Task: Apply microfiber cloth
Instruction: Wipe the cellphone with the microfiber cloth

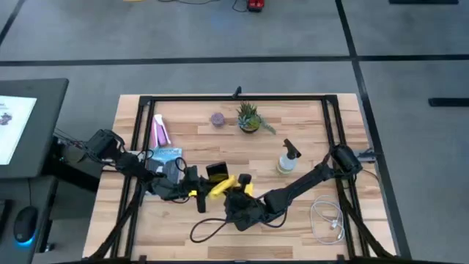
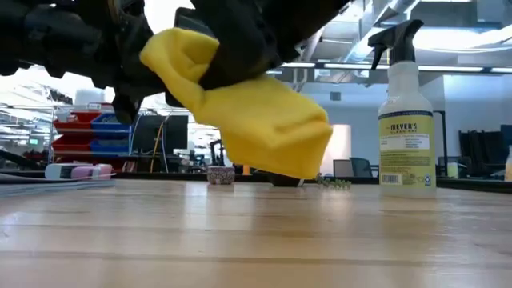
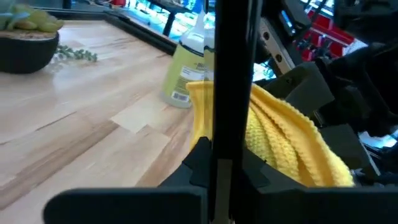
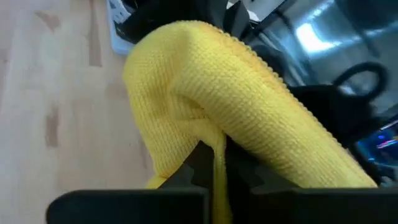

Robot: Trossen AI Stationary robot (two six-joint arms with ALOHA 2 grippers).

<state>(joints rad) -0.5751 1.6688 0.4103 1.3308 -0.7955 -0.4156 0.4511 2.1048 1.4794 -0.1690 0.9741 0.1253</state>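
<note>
Above the table's [image 1: 293, 220] front edge, both grippers' fingers are clenched, the right gripper [image 1: 238, 192] on the microfiber cloth [image 1: 222, 187] and the left gripper [image 1: 196, 192] on the smartphone [image 1: 215, 173], so a loose fold could slide free.

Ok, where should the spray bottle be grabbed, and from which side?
Grip the bottle round its narrow neck, just under the trigger head, coming in level from the side. It stands upright and alone, and the neck is slimmer than the body. The right gripper is shut on the cloth, so it must let go first.
</note>
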